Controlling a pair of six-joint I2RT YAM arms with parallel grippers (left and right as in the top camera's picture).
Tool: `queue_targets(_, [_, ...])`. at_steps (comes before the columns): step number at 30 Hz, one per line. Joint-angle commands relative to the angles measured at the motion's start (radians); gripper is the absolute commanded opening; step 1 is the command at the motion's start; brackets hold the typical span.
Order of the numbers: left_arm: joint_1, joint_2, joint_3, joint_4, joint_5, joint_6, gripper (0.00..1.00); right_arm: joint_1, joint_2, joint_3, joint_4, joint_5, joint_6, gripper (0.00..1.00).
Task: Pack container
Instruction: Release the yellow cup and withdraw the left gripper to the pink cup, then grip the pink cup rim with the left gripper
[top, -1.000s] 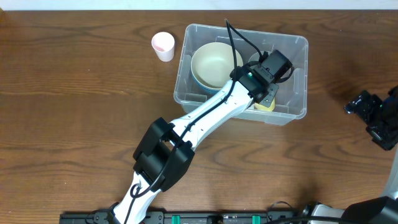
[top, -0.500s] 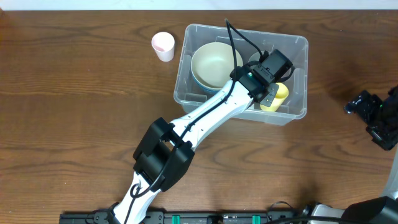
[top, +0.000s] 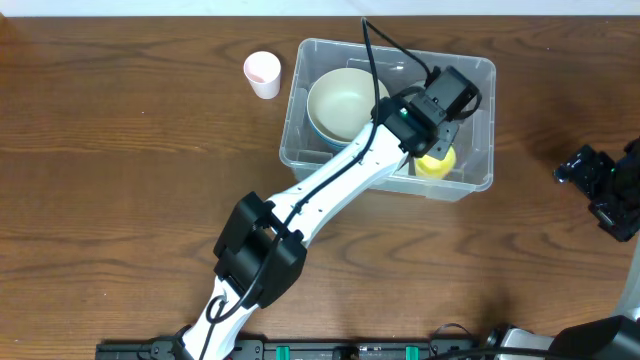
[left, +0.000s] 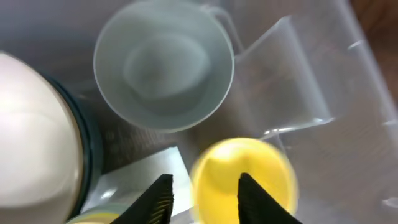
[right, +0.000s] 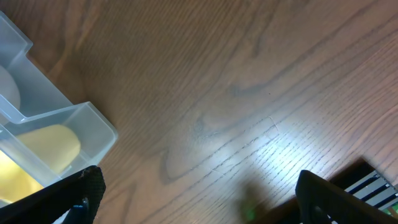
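The clear plastic container (top: 487, 72) stands at the back centre of the table. Inside it are a cream bowl (top: 345, 103) with a dark rim, a pale grey-green cup (left: 163, 73) and a yellow cup (top: 438, 163) at the front right. My left gripper (top: 443, 128) hovers open inside the bin, just above the yellow cup (left: 242, 177), which looks blurred. The bin's whitish label (left: 140, 177) shows below the fingers (left: 205, 200). My right gripper (top: 598, 186) is open and empty over bare table, far right of the bin.
A small pink cup (top: 263, 73) stands on the table just left of the container. The bin's corner (right: 68, 121) shows in the right wrist view, with wooden table beyond it. The left arm stretches diagonally from the front edge.
The yellow cup under the left gripper now shows its round mouth. The left gripper has moved slightly back and right.
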Motion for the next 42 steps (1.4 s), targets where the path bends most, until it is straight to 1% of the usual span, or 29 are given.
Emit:
queue_targets(1, [0.013, -0.074, 0.049, -0.009, -0.005, 0.024, 0.41, -0.005, -0.002, -0.001, 0.002, 0.000, -0.013, 0.99])
queue_targets(2, [0.019, -0.097, 0.056, -0.011, -0.005, 0.024, 0.44, -0.005, -0.002, -0.001, 0.002, 0.000, -0.013, 0.99])
queue_targets(3, [0.029, -0.129, 0.062, -0.012, -0.006, 0.024, 0.52, -0.005, -0.002, -0.001, 0.002, 0.000, -0.013, 0.99])
queue_targets(5, [0.060, -0.198, 0.066, -0.015, -0.028, 0.024, 0.73, -0.005, -0.002, 0.000, 0.002, 0.000, -0.013, 0.99])
queue_targets(7, [0.106, -0.273, 0.066, -0.034, -0.068, 0.020, 0.83, -0.005, -0.002, -0.001, 0.002, 0.000, -0.013, 0.99])
queue_targets(11, [0.258, -0.410, 0.066, -0.116, -0.095, -0.035, 0.91, -0.005, -0.002, -0.001, 0.002, 0.000, -0.013, 0.99])
queue_targets(13, [0.363, -0.454, 0.066, -0.169, -0.095, -0.048, 0.93, -0.005, -0.002, -0.001, 0.002, 0.000, -0.013, 0.99])
queue_targets(16, [0.511, -0.461, 0.065, -0.237, -0.080, -0.048, 0.96, -0.005, -0.002, -0.001, 0.002, 0.000, -0.013, 0.99])
queue_targets(20, [0.641, -0.420, 0.052, -0.290, -0.065, -0.047, 0.97, -0.005, -0.002, -0.001, 0.002, 0.000, -0.013, 0.99])
queue_targets(23, [0.708, -0.359, 0.048, -0.292, 0.001, -0.039, 0.97, -0.005, -0.002, -0.001, 0.002, 0.000, -0.013, 0.99])
queue_targets(25, [0.737, -0.307, 0.048, -0.291, 0.026, -0.040, 0.97, -0.005, -0.002, -0.001, 0.002, 0.000, -0.013, 0.99])
queue_targets(28, [0.760, -0.224, 0.048, -0.290, 0.026, -0.040, 0.97, -0.005, -0.002, -0.001, 0.002, 0.000, -0.013, 0.99])
queue_targets(35, [0.781, -0.044, 0.048, -0.273, 0.026, -0.041, 0.97, -0.005, -0.002, -0.001, 0.002, 0.000, -0.013, 0.99])
queue_targets(42, [0.782, 0.057, 0.048, -0.209, 0.026, -0.040, 0.97, -0.005, -0.002, -0.001, 0.002, 0.000, -0.013, 0.99])
